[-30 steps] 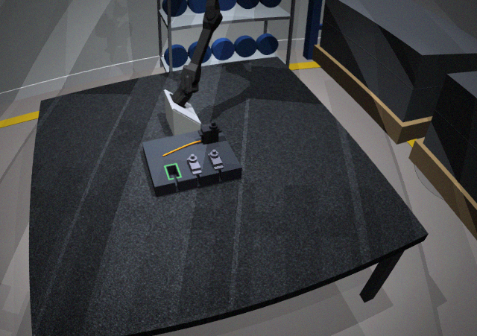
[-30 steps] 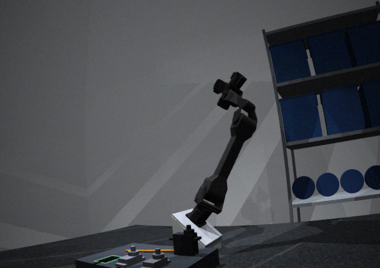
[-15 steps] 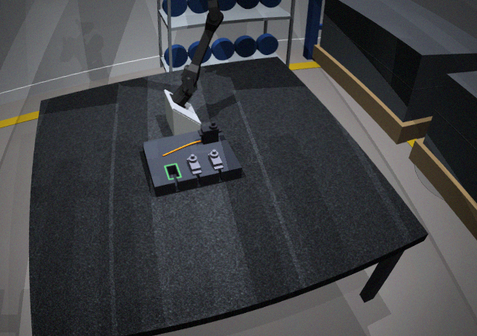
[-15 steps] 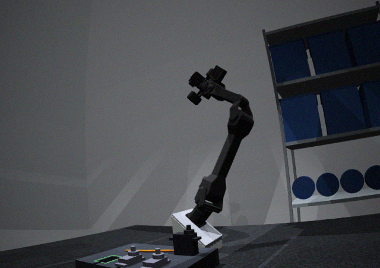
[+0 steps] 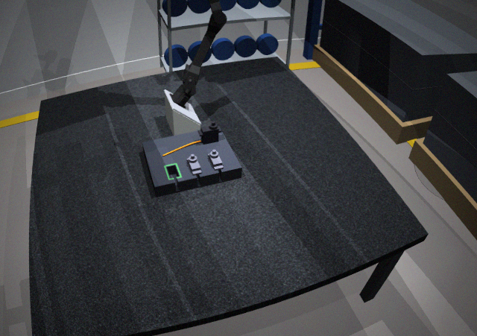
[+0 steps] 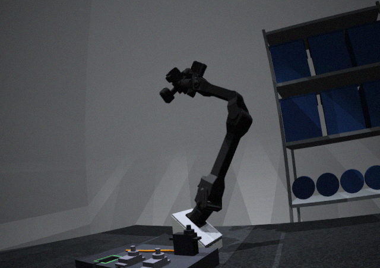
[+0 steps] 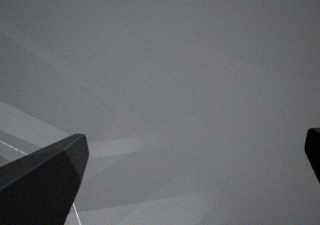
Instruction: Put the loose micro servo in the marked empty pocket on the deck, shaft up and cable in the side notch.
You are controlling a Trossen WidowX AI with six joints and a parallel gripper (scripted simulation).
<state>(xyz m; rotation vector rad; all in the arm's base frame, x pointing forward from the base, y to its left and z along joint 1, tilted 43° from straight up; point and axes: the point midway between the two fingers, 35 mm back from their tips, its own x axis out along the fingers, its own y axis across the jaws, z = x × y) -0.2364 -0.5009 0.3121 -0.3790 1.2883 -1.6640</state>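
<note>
The loose black micro servo stands upright on the deck at its back right, shaft up. Its orange cable stretches left across the deck top. A green outline marks the empty dark pocket at the front left, with its side notch running to the front edge. Two grey servos sit in the deck to its right. My gripper is open and empty, raised high above the deck, with only the wall between its fingers in the wrist view.
The arm rises from a white wedge-shaped base close behind the deck. A shelf rack with blue containers stands beyond the table. Dark stacked blocks stand to the right.
</note>
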